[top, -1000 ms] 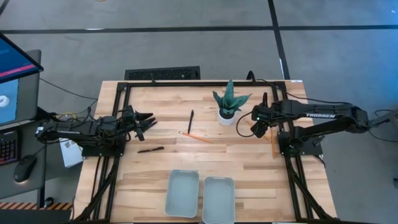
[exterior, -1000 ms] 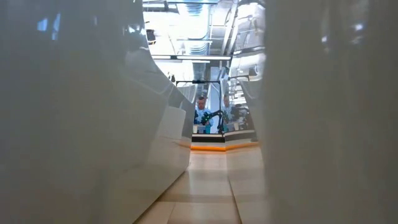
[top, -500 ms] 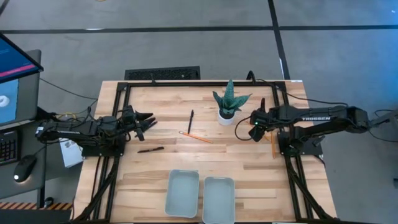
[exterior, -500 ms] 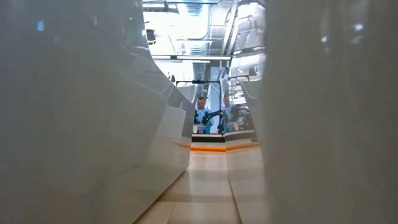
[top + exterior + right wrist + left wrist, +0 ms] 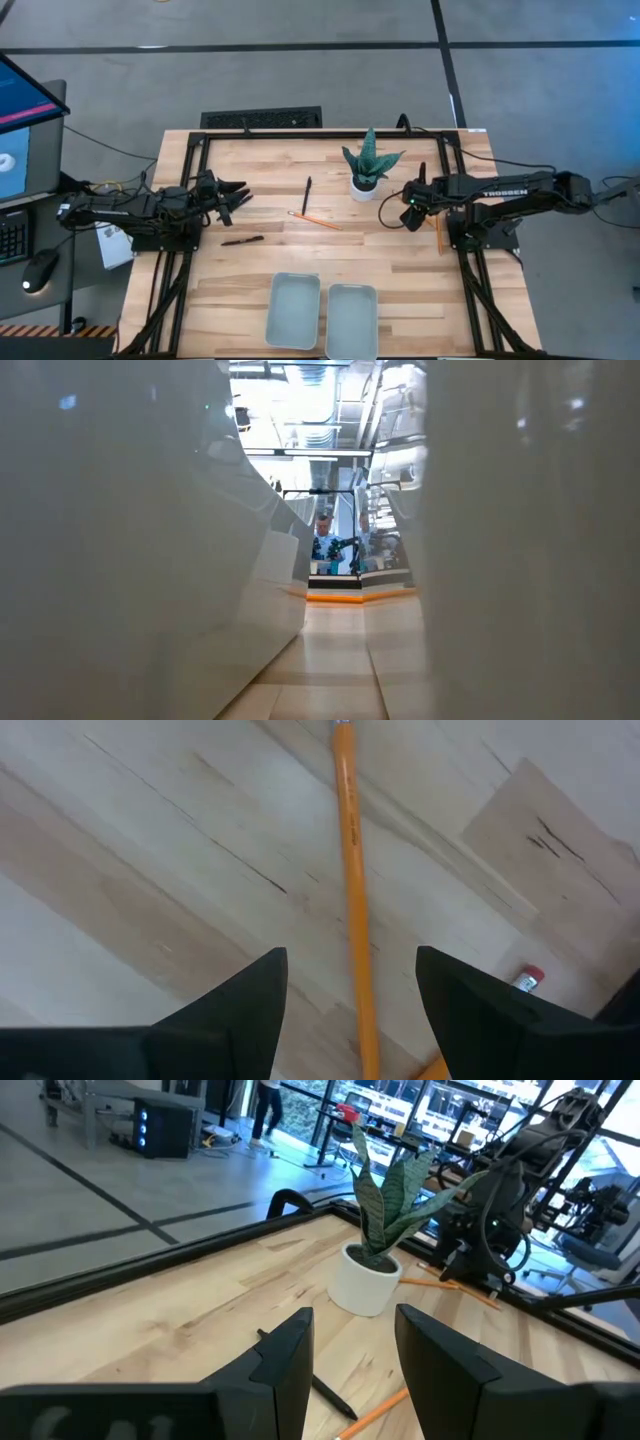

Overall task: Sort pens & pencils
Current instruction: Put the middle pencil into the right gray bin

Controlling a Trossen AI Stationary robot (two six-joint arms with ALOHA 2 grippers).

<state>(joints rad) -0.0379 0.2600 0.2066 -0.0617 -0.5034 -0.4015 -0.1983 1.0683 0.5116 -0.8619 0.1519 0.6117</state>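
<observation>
Sorting scene, viewed from above. The right gripper [image 5: 409, 207] is shown low over the right part of the wooden table [image 5: 250, 270], just right of the potted plant [image 5: 368, 166]; its fingers [image 5: 250, 995] are spread open and nothing is grasped. In the right wrist view an orange pencil [image 5: 352, 910] is seen lying on the table, in line with the gap between the open fingers, apart from them. The left gripper [image 5: 238, 196] is held at the table's left side, its fingers [image 5: 285, 1365] parted and empty.

Near the table's centre, one black pen [image 5: 307, 195] and a second orange pencil [image 5: 314, 220] are laid close together; another black pen [image 5: 242, 240] lies to their left. A further pencil [image 5: 439, 232] lies by the right arm's base. Two pale trays [image 5: 294, 310] are placed side by side at the near edge.
</observation>
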